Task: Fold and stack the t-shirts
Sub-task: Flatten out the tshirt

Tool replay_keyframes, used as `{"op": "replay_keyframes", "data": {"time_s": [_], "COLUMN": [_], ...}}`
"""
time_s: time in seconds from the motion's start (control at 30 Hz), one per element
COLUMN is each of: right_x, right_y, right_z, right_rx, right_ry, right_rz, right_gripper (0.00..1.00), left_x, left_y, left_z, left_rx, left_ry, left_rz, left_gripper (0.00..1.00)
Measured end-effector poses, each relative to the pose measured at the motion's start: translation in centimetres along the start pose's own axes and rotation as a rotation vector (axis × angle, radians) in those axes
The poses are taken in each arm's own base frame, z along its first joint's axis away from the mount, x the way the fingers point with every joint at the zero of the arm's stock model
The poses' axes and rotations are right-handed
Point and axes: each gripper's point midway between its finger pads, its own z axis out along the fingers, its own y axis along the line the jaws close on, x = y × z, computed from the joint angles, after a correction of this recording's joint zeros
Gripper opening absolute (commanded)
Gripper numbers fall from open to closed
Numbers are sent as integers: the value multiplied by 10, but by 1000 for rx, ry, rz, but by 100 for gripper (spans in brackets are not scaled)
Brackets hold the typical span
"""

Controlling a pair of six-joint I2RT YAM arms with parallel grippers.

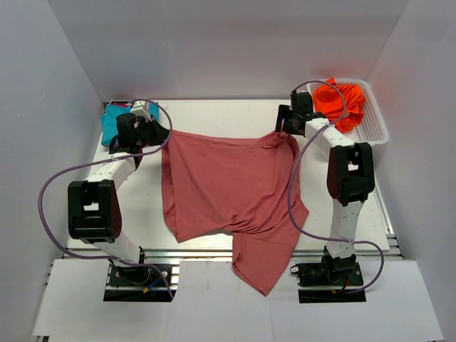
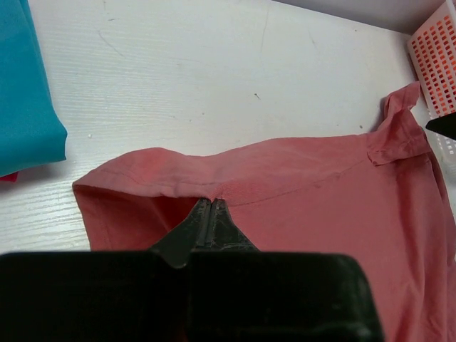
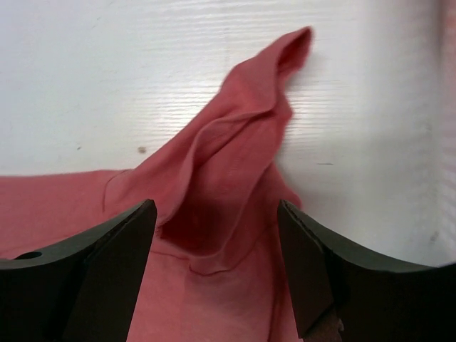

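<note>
A: While the left gripper [image 2: 211,208] is pinched tight on the far hem of the salmon t-shirt [image 1: 228,185], look at the right gripper [image 3: 215,214]: jaws standing apart, one finger on each side of a peaked-up fold of that same shirt, cloth rising in the gap.

B: Yes, nothing clamped on that side. And the shirt itself is spread across the middle of the desk [image 1: 228,117], wrinkled, its near part drooping over the desk's front edge.

A: The left pinch sits toward the desk's far-left, the open jaws toward its far-right, so both are working along the shirt's far edge.

B: Over at the far-left corner of the desk, that's the teal t-shirt [image 1: 110,127], folded flat. Bare desk shows between it and the salmon one in the left wrist view.

A: Far-right corner of the desk now: the white mesh basket [image 1: 377,127], with the orange t-shirt [image 1: 343,100] bunched up inside it.

B: And the salmon shirt's raised corner ends up just beside that basket's wall, from the left wrist view.
</note>
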Motion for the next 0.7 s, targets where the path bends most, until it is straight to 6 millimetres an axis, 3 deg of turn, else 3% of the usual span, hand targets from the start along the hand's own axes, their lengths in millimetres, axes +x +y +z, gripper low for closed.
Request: {"op": "replay_keyframes", "data": {"time_s": [0.17, 0.43, 0.7], "right_x": [12, 26, 33], "right_y": [19, 33, 30], "right_z": [8, 11, 12], "right_rx": [-121, -177, -71], "right_ry": [36, 70, 65], "right_rz": [-62, -146, -201], "right_gripper": [73, 69, 70], "left_x": [0, 3, 5], "left_y": [1, 4, 6], "left_z": [0, 1, 1], "left_rx": [-8, -18, -29], "left_ry": [1, 7, 12], "left_rz": [-1, -5, -9], "left_gripper": [0, 0, 0]}}
